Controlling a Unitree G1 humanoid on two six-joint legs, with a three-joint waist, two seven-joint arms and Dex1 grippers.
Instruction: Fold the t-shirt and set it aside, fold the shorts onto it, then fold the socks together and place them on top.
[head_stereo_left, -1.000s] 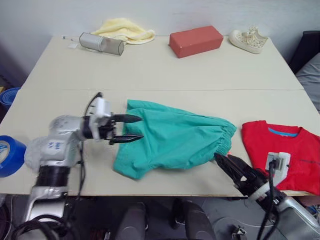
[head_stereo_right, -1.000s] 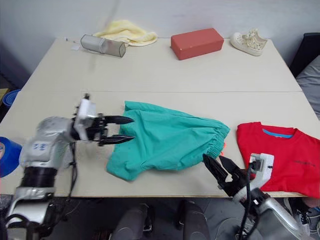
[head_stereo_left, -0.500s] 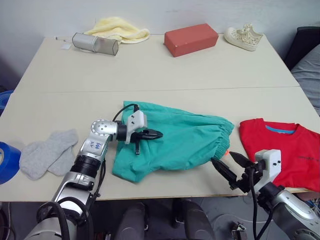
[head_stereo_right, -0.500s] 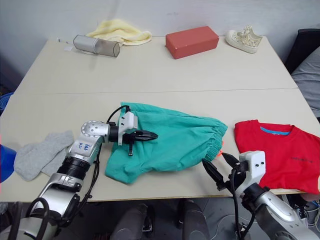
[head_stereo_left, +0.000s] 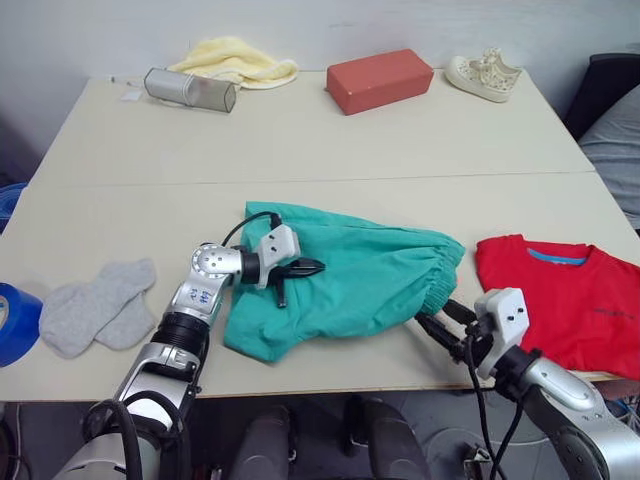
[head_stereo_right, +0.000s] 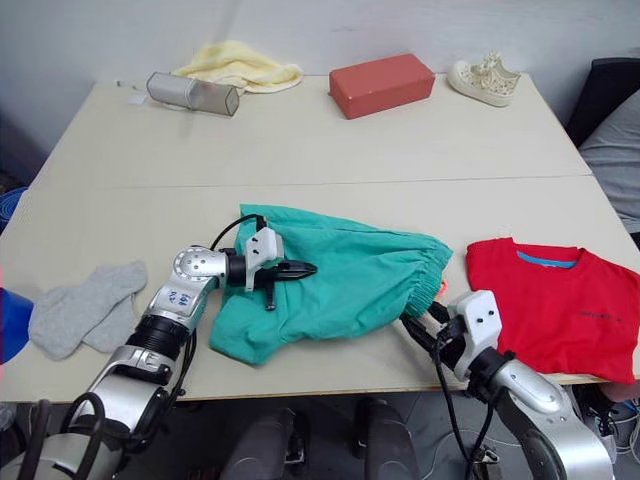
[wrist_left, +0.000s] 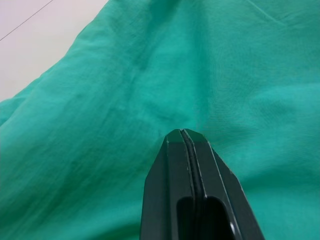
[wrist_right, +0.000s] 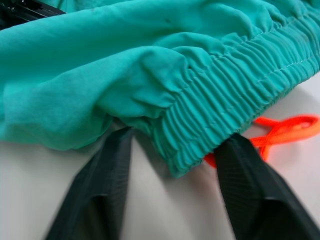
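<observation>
— Both arms have closed in on the teal green soft fabric shorts (head_stereo_left: 345, 280) since half a second ago: the right gripper (head_stereo_left: 438, 322) has slid up to the gathered waistband at the shorts' four o'clock corner, and the left gripper (head_stereo_left: 298, 268) has settled lower onto the cloth at about nine o'clock.

— Jaws?

— Left pair pressed together, tips on the fabric with nothing between them. Right pair spread apart, straddling the waistband edge beside the neon orange drawstring (wrist_right: 280, 131), not yet clamped.

— So the shorts fold is starting?

— Likely. The bright red cotton t-shirt (head_stereo_left: 560, 300) lies folded at three o'clock of the shorts, the small light grey knit socks (head_stereo_left: 95, 305) wait at nine o'clock. A pinch should come next.
</observation>
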